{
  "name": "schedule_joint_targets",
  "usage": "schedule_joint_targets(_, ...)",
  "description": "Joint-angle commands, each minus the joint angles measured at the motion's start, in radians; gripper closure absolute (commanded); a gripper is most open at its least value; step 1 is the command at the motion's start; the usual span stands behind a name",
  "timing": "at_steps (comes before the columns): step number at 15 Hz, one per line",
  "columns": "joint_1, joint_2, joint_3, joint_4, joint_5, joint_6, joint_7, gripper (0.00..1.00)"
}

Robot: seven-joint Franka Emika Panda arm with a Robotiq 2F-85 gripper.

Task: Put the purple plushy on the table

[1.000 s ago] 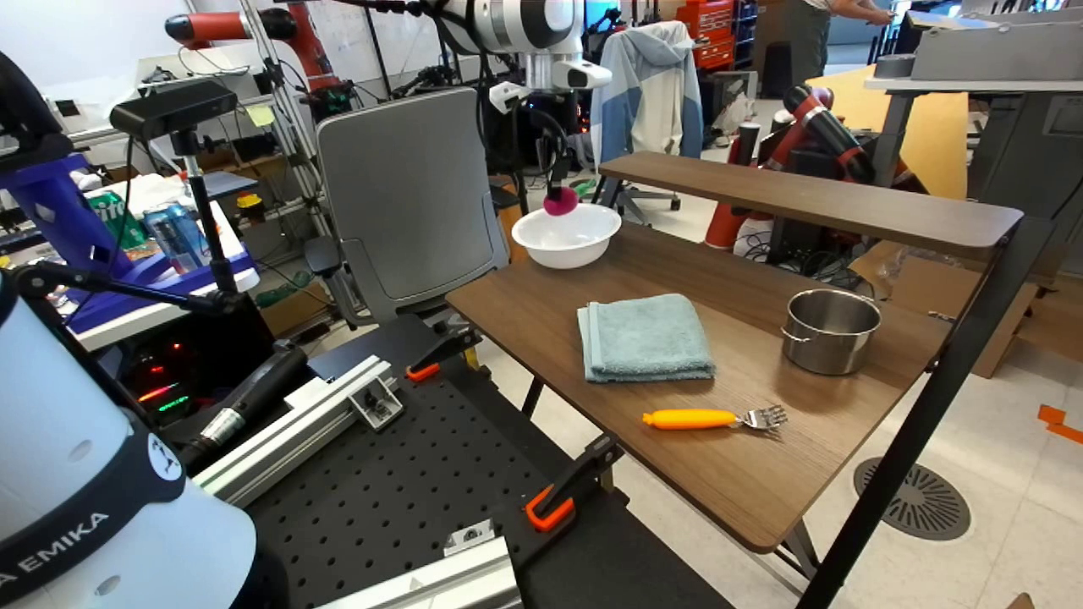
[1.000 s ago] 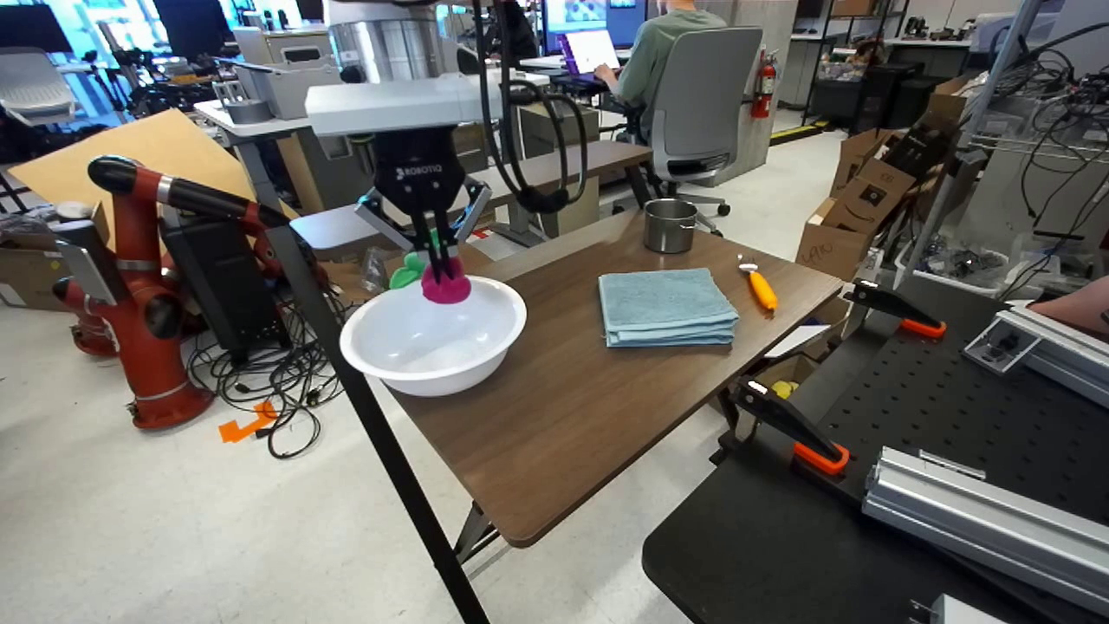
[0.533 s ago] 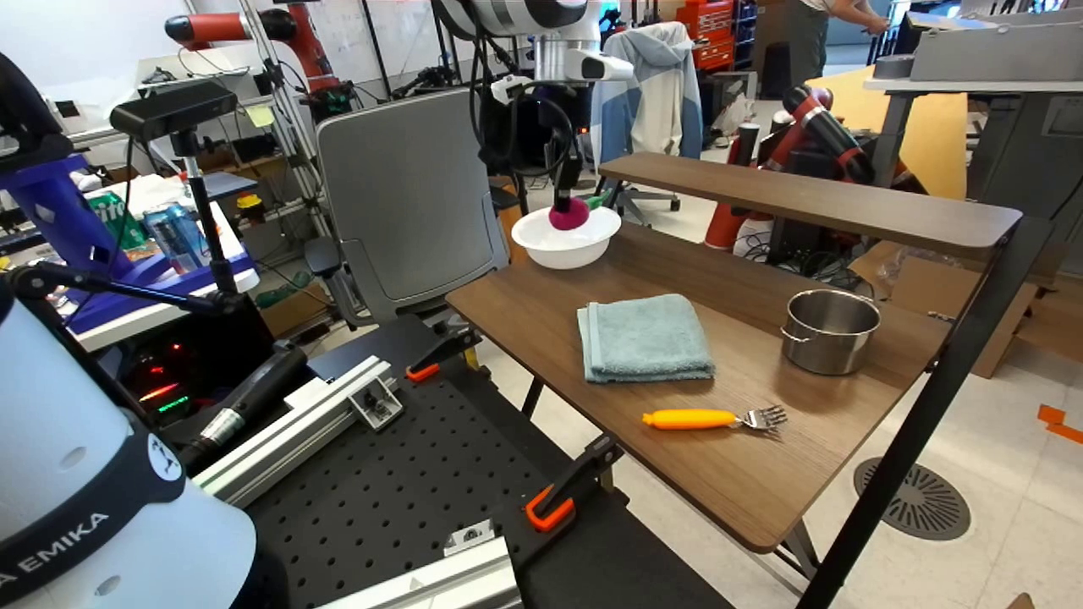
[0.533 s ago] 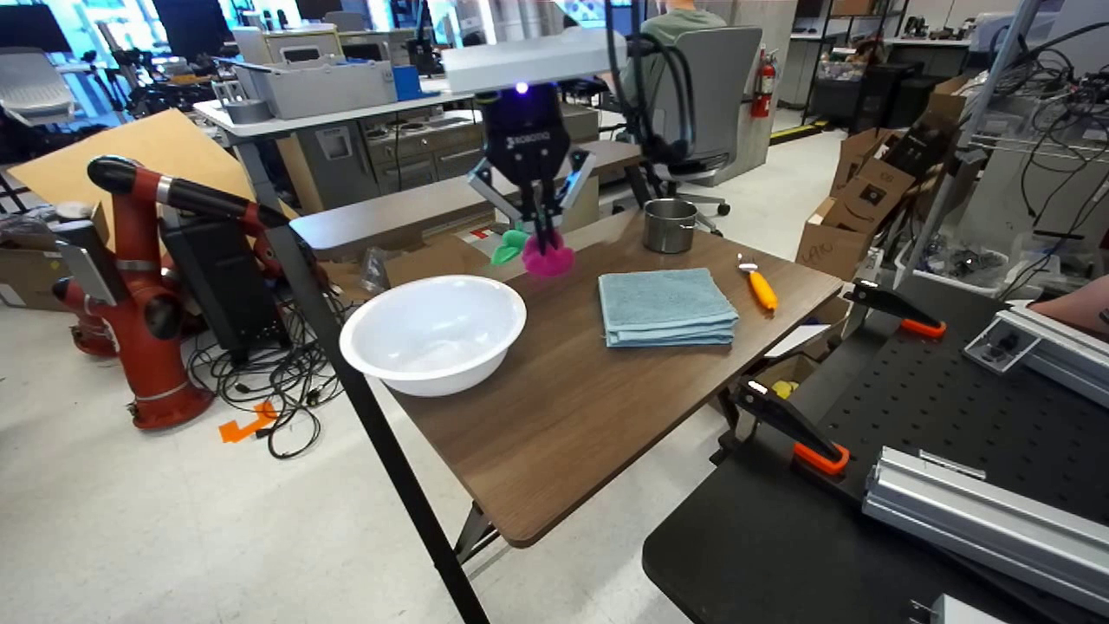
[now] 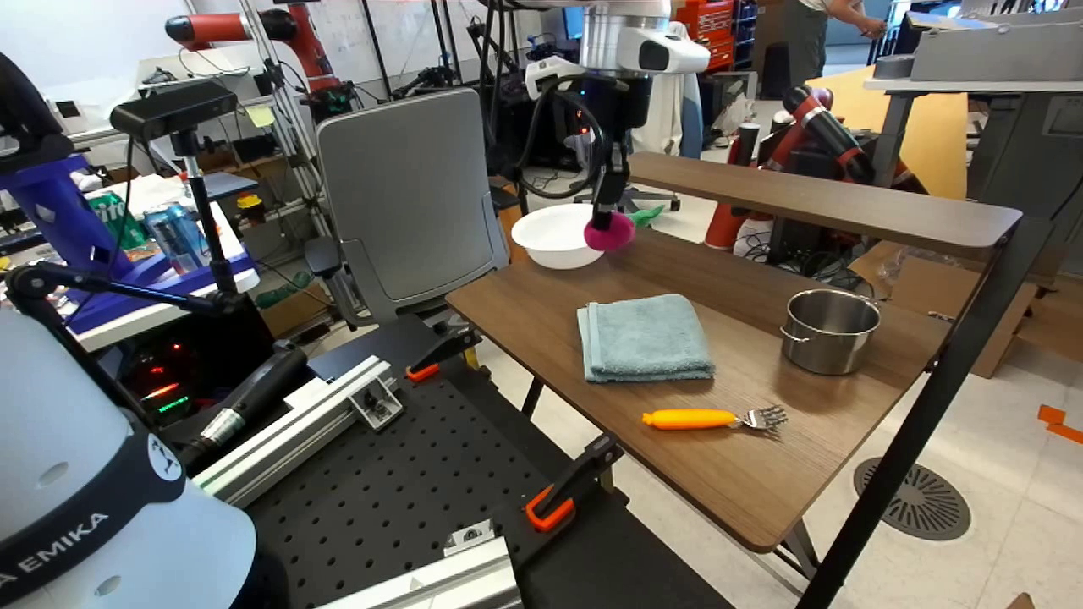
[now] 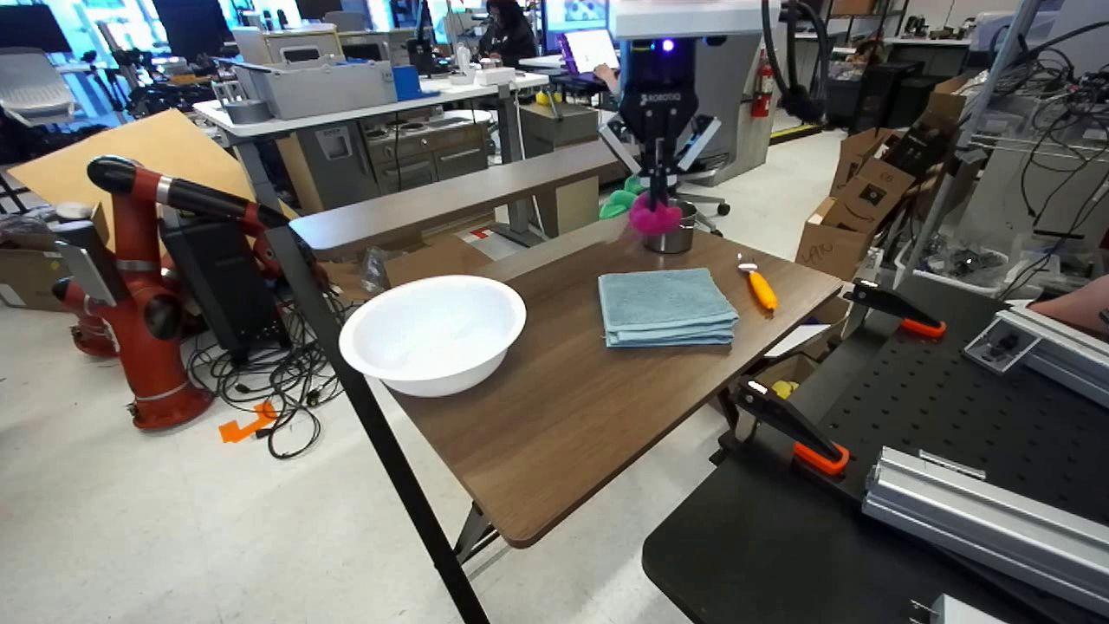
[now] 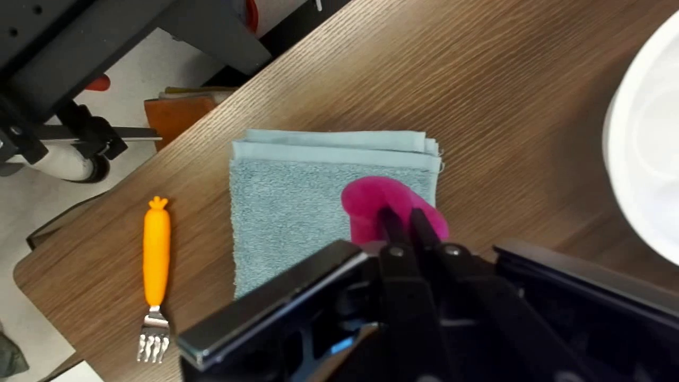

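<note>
We find the purple plushy [image 6: 651, 221] clamped at the tips of the jaws, above the table [image 6: 554, 407]; we read its long axis as roughly level, green end [image 6: 617, 204] toward the raised shelf [image 6: 450, 195].

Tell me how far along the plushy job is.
Done: the tool has a grip on the purple plushy. In hand: it hangs above the table, apart from the white bowl. Left: setting it down and letting go; only the tool holds it up now.
</note>
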Motion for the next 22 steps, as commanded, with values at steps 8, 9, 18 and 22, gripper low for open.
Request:
schedule_joint_targets(8, -0.139, 0.083, -0.023, 0.038, 0.232, 0.053, -0.159, 0.99)
schedule_joint_targets(9, -0.144, 0.094, -0.024, 0.054, 0.247, 0.048, -0.159, 0.99)
schedule_joint_targets(18, -0.179, 0.295, -0.032, 0.272, 0.312, 0.04, -0.133, 0.99)
schedule_joint_targets(22, -0.19, 0.371, -0.026, 0.355, 0.337, 0.039, -0.121, 0.99)
